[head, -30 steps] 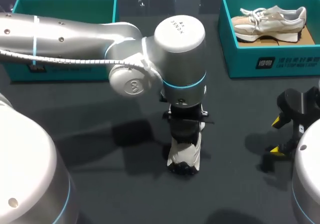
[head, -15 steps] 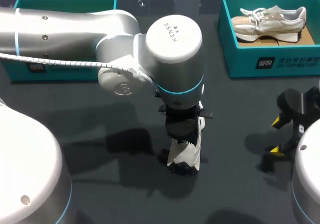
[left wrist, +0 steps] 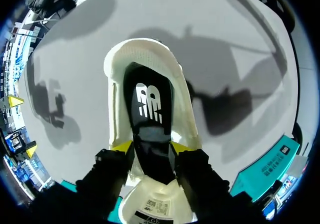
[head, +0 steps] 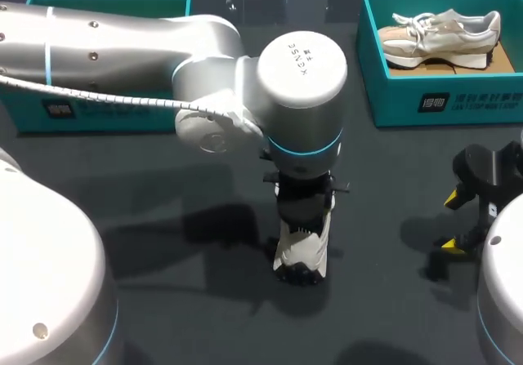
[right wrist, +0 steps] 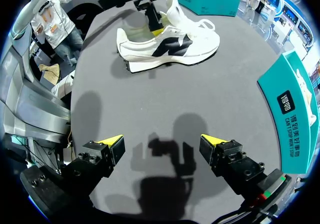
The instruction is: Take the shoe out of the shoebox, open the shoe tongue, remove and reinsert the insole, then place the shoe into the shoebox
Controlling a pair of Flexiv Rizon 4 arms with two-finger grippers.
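Note:
A white shoe [head: 302, 251] with black side panels stands upright on the dark table's middle, seen side-on in the right wrist view [right wrist: 165, 46]. My left gripper [left wrist: 150, 146] points straight down into its opening. Its yellow fingertips [left wrist: 120, 146] stand apart against the inner sides of the collar, open, with the black insole [left wrist: 147, 103] lying in the shoe between and ahead of them. The white tongue [left wrist: 150, 206] is folded back under the gripper. My right gripper [right wrist: 162, 144] hovers open over bare table at the right [head: 462, 218], with nothing in it.
A teal shoebox [head: 392, 108] at the back right holds a second, beige shoe [head: 441, 34]. Another teal box [head: 106, 6] sits at the back left, partly behind my left arm. Bare table lies between the shoe and my right gripper.
My left arm's wrist swung a little to the left and back right above the shoe. The shoe stayed put and the right arm has not moved.

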